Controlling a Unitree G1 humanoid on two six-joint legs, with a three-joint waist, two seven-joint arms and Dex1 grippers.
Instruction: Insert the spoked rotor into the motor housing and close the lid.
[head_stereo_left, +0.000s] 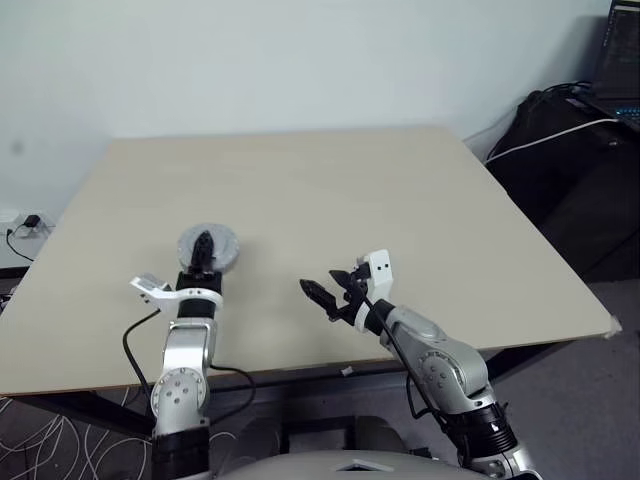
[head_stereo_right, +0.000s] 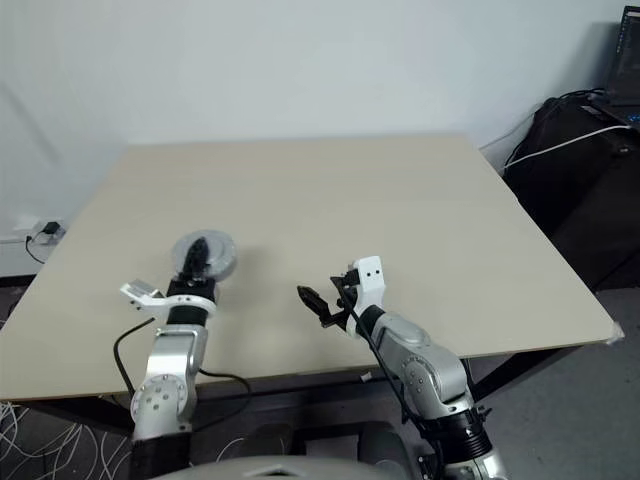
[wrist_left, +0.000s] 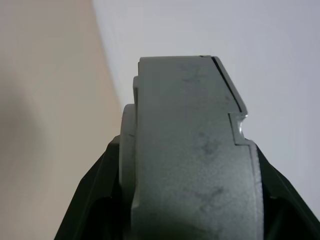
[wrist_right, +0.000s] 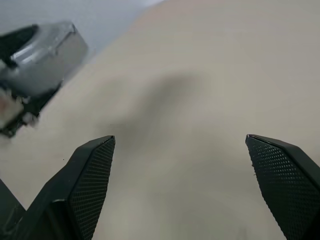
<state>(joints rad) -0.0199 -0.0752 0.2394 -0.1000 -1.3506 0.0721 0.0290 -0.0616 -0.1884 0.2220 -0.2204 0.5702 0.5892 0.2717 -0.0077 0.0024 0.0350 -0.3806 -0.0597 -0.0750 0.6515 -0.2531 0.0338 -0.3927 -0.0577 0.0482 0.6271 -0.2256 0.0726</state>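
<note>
Above the table (head_stereo_left: 400, 200), head views: one round silver-grey motor assembly (head_stereo_left: 222, 243) is held at the left side by the left gripper (head_stereo_left: 203, 245), clamped on its rim; one right gripper (head_stereo_left: 318, 293) hovers nearby, empty.
Left wrist view: one grey assembly edge is seen between two black fingers (wrist_left: 92, 192) — gripped.
Right wrist view: two fingers (wrist_right: 92, 182) are spread wide — nothing is held; the assembly is seen beyond.
</note>
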